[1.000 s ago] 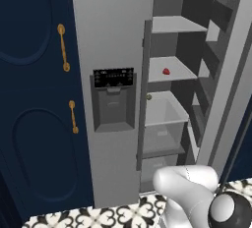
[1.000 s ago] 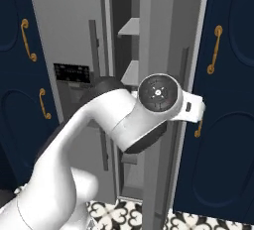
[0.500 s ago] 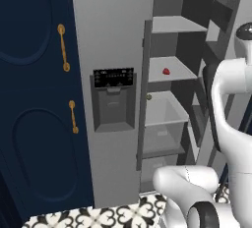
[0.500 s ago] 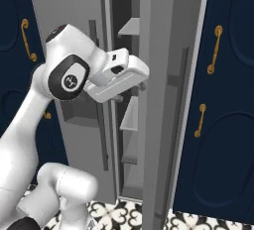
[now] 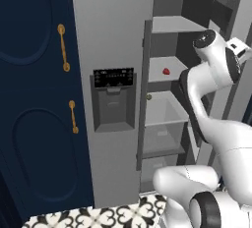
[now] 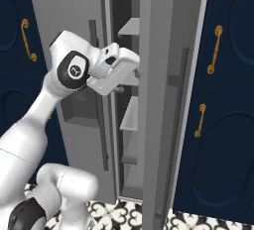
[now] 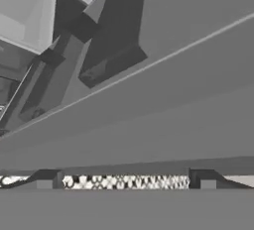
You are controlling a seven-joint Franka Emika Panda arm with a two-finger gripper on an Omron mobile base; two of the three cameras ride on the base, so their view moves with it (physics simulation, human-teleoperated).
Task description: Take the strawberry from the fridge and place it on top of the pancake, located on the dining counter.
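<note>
The fridge [image 5: 118, 35] stands open on its right side, the strawberry [image 5: 166, 71] alone on a bare shelf [image 5: 162, 76] with free room above it, while the open door [image 6: 163, 100] narrows the gap and the arm's elbow [image 5: 216, 65] crowds the opening.

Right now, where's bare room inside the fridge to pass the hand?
The strawberry sits alone on its shelf, bare on both sides of it. The shelf above is bare too. Tightest at the right, where the arm crowds the door edge.
</note>
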